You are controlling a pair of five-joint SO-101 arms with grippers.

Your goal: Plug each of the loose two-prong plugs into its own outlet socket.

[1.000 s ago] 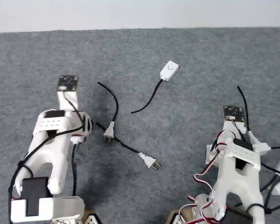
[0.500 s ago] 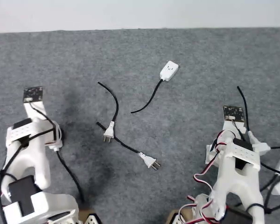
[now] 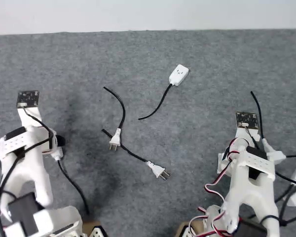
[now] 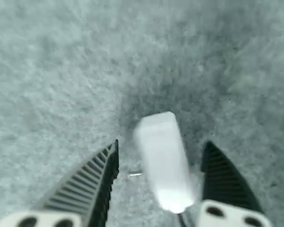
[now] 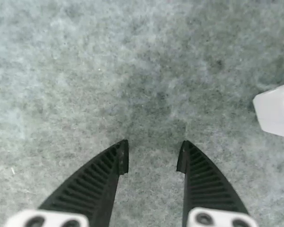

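Two loose two-prong plugs on black cords lie mid-table: one plug (image 3: pixel 115 139) and another (image 3: pixel 159 171) nearer the front. A white outlet socket (image 3: pixel 179 74) with a black cord lies farther back. In the left wrist view my left gripper (image 4: pixel 162 143) is open, its fingers either side of a second white socket block (image 4: pixel 163 161) on the carpet with gaps on both sides. My right gripper (image 5: pixel 154 143) is open just above bare carpet with nothing between its fingers. A white block (image 5: pixel 277 116) lies off to one side of it.
Grey carpet (image 3: pixel 138 54) covers the whole table. The left arm (image 3: pixel 24 148) stands at the far left, and a black cord (image 3: pixel 71 182) trails from under it toward the front. The right arm (image 3: pixel 249 163) stands at the front right amid its wires.
The left arm has swung away from the plugs to the far left of the table, one end of a black cord shifting along with it. The right arm, plugs and far socket have not moved.
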